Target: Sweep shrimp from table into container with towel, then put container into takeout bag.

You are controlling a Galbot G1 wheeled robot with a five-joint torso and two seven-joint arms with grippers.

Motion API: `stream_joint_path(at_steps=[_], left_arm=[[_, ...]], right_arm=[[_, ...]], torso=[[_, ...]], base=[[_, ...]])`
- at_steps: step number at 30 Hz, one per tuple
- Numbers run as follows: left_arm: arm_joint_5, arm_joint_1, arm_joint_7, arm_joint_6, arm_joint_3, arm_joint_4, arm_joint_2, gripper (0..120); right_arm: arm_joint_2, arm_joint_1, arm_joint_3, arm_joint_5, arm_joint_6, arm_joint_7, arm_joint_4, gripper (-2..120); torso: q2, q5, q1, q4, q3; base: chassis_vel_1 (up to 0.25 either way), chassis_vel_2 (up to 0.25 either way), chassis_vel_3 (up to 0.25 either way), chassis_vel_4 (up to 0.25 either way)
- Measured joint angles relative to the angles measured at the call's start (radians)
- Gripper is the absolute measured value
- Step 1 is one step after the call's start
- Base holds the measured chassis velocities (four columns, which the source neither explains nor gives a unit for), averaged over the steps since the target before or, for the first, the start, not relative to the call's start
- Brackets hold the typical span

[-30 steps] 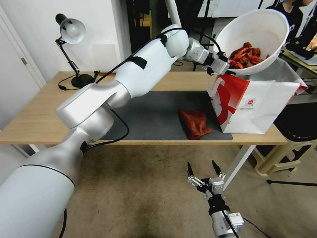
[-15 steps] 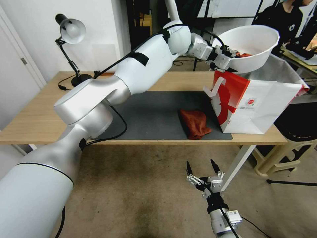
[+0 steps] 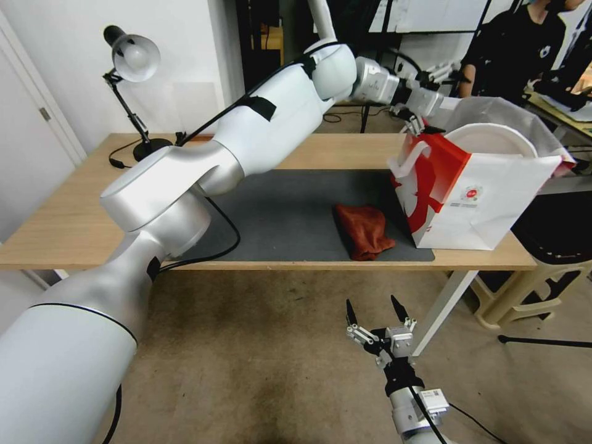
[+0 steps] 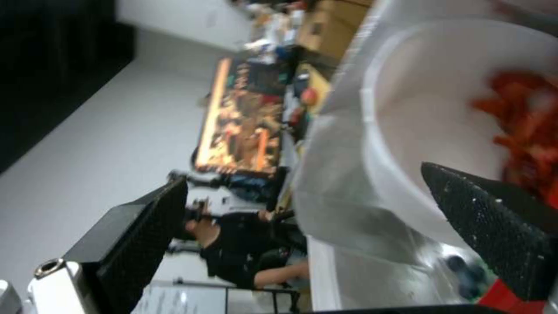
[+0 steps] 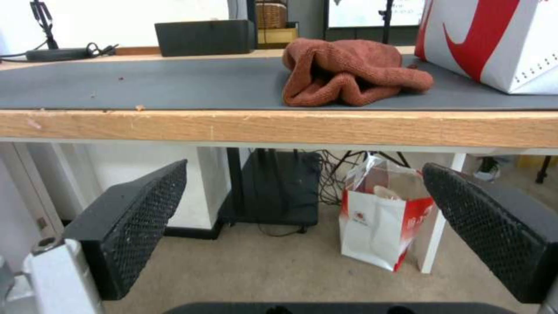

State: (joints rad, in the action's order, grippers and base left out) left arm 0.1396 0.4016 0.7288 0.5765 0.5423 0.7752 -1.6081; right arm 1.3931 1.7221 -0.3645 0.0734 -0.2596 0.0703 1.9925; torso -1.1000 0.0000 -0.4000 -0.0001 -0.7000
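The container (image 3: 496, 139) sat inside the takeout bag (image 3: 487, 203) at the table's (image 3: 74, 216) right end, near its front edge. The left gripper (image 3: 431, 83), fingers spread, hovered just above the bag's rim. The left wrist view showed shrimp (image 4: 526, 117) inside. The towel (image 3: 365, 229) lay near the front edge. The right gripper (image 3: 376, 314) waited below, fingers spread.

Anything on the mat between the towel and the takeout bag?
No. In the head view only bare mat separates the towel from the takeout bag; the right wrist view agrees.
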Motion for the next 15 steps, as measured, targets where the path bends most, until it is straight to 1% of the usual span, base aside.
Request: stream_joint_path(at_steps=[6,7,9,10,12,13,14,15], left_arm=[[-0.012,0.001,-0.005,-0.007,0.000,-0.001,0.000,100],[-0.054,0.003,-0.006,-0.023,0.000,-0.005,0.000,100],[-0.086,0.005,-0.008,-0.038,0.000,-0.007,0.000,100],[-0.086,0.005,-0.008,-0.038,0.000,-0.007,0.000,100],[-0.123,0.006,-0.020,-0.065,0.003,-0.008,0.000,100],[-0.163,0.007,-0.036,-0.091,0.006,-0.012,0.000,100],[-0.163,0.007,-0.036,-0.091,0.006,-0.012,0.000,100],[-0.203,0.007,-0.058,-0.113,0.010,-0.018,0.000,100]], right_arm=[[-0.001,-0.002,0.000,0.000,0.004,-0.001,0.000,100],[-0.001,-0.002,0.001,0.000,0.006,-0.002,0.000,100],[0.000,-0.002,0.001,0.000,0.006,-0.003,0.000,100],[0.000,-0.002,0.001,0.000,0.006,-0.003,0.000,100],[0.000,-0.003,0.002,0.000,0.008,-0.003,0.001,100],[0.000,-0.003,0.002,0.000,0.008,-0.003,0.001,100],[0.000,-0.003,0.002,0.000,0.008,-0.003,0.001,100],[0.001,-0.004,0.002,0.000,0.009,-0.003,0.002,100]], torso=[[0.000,0.0000,0.000,0.0000,0.000],[0.000,0.0000,0.000,0.0000,0.000],[0.000,0.0000,0.000,0.0001,0.000],[0.000,0.0000,0.000,0.0001,0.000],[0.000,0.0000,0.000,0.0001,0.000],[0.000,0.0000,0.000,0.0000,0.000],[0.000,0.0000,0.000,0.0000,0.000],[0.000,0.0001,0.000,-0.0001,0.000]], base=[[0.000,0.000,0.000,0.000],[0.000,0.000,0.000,0.000],[0.000,0.000,0.000,0.000],[0.000,0.000,0.000,0.000],[0.000,0.000,0.000,0.000],[0.000,0.000,0.000,0.000],[0.000,0.000,0.000,0.000],[0.000,0.000,0.000,0.000]])
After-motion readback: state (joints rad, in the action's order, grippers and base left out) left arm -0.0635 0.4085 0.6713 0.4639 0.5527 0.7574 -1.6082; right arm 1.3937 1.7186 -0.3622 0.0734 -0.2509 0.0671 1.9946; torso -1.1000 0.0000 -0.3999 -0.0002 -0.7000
